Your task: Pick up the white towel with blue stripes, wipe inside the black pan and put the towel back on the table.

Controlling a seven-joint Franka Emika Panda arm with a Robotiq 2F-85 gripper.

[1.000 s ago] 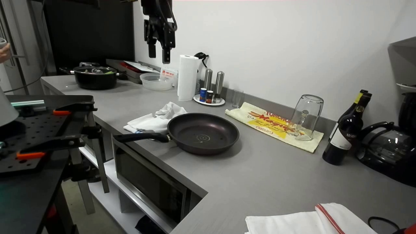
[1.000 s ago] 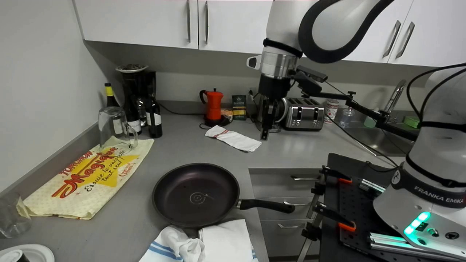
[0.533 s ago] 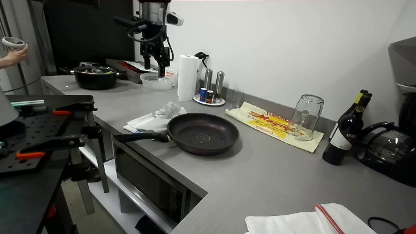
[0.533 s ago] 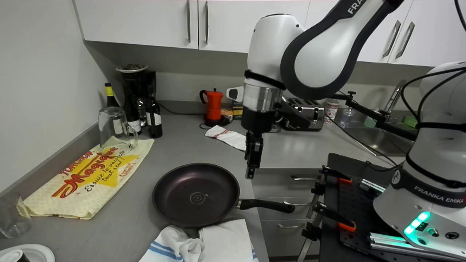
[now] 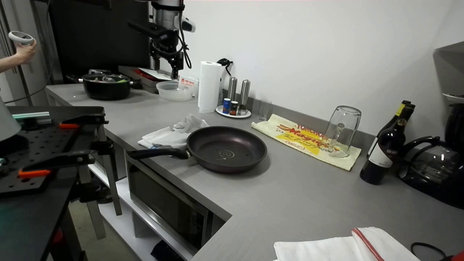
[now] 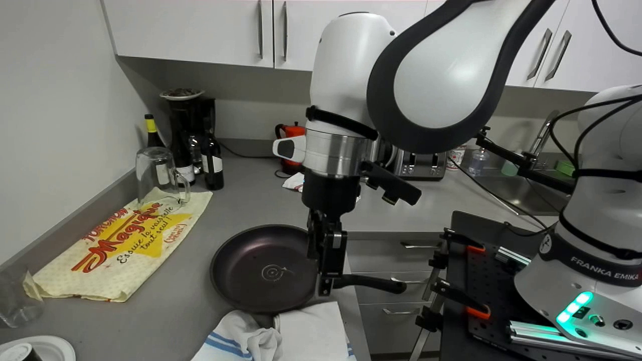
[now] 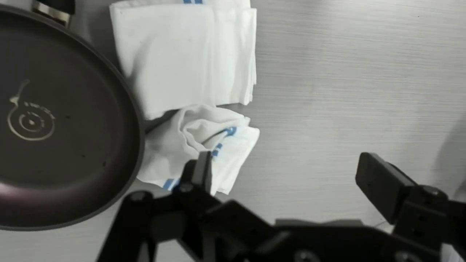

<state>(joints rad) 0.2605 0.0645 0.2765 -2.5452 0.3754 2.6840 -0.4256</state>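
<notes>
Towel (image 7: pixel 174 145) lies bunched just beside the pan (image 7: pixel 72 120), handy for wiping, I judge; I hold the jaws wide and empty, presumably to straddle its folds.

In an exterior view I look down across the tabletop (image 5: pixel 308 203) toward the black pot (image 5: pixel 106 90); in an exterior view I face the cabinets (image 6: pixel 190 30) from roughly opposite, and both share the pan (image 6: pixel 261 268). My wrist view is closest, looking down past the pincer (image 7: pixel 286 165) at towels (image 7: pixel 174 58) and part of the pan.
</notes>
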